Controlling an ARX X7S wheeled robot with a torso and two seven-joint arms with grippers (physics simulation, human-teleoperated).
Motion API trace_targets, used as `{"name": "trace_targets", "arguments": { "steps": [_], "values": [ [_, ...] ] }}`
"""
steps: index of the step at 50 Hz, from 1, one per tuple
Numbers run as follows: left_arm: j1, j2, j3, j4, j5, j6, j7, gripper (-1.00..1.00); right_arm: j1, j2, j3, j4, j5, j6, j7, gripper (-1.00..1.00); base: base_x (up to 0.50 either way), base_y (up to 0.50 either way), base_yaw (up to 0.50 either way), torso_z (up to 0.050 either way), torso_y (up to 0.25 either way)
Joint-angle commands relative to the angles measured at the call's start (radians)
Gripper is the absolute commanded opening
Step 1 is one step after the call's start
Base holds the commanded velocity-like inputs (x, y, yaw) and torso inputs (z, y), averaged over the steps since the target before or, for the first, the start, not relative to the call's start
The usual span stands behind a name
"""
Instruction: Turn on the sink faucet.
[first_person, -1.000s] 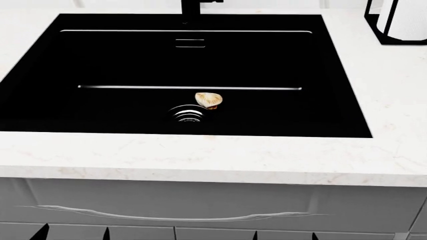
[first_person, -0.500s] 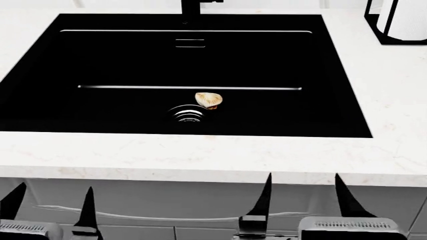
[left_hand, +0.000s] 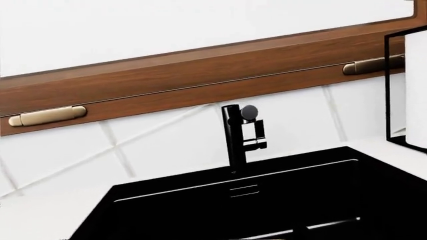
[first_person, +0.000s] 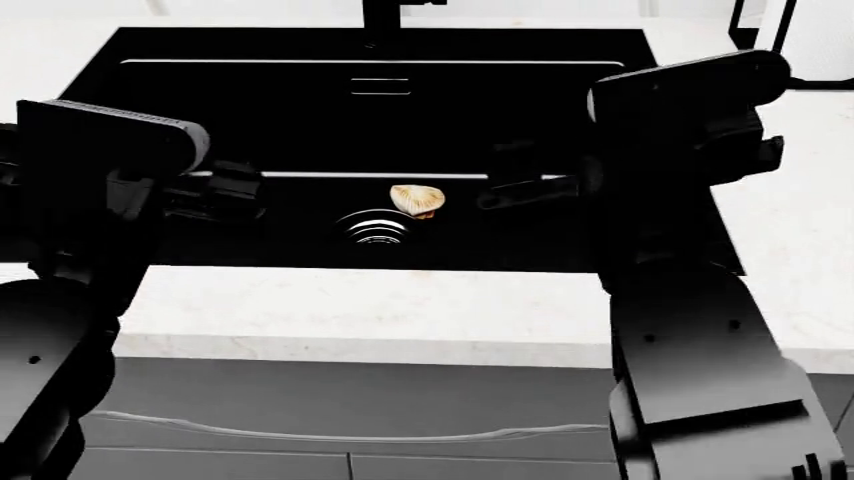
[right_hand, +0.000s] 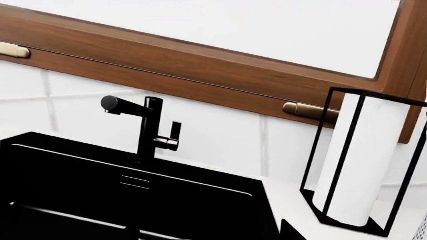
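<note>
Both arms hang above the sink — left gripper and right gripper well short of the sink faucet, which stands upright at the basin's far rim against the tiled wall. Its side lever appears untouched. Whether either gripper's fingers are open cannot be told — dark against the black basin.

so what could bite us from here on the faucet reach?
1. The sink faucet has a small side lever; a slightly off approach could push the post or spout instead.
2. The paper towel holder stands on the counter to the faucet's right, so the right arm could clip it swinging in.
3. Neither gripper's tips show clearly in any view, so alignment is hard to judge.
</note>
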Motion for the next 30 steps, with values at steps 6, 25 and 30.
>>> {"name": "trace_targets", "arguments": {
  "steps": [6, 25, 30],
  "values": [
    [-0.562, 0.097, 0.037, -0.962, 0.054, 0.297, 0.074, 1.0, 0.492, -0.078, -0.116, 0.705, -0.057, -0.123, -0.149, 1.0, 0.0, 0.0, 0.0, 0.0, 0.0],
    [-0.682, 0.116, 0.051, -1.239, 0.073, 0.404, 0.103, 1.0, 0.675, -0.146, -0.152, 1.204, -0.09, -0.427, -0.215, 1.0, 0.01, 0.0, 0.0, 0.0, 0.0],
    [-0.674, 0.108, 0.045, -1.241, 0.074, 0.409, 0.1, 1.0, 0.649, -0.152, -0.152, 1.219, -0.082, -0.458, -0.24, 1.0, 0.33, 0.04, 0.0, 0.0, 0.0]
  ]
}}
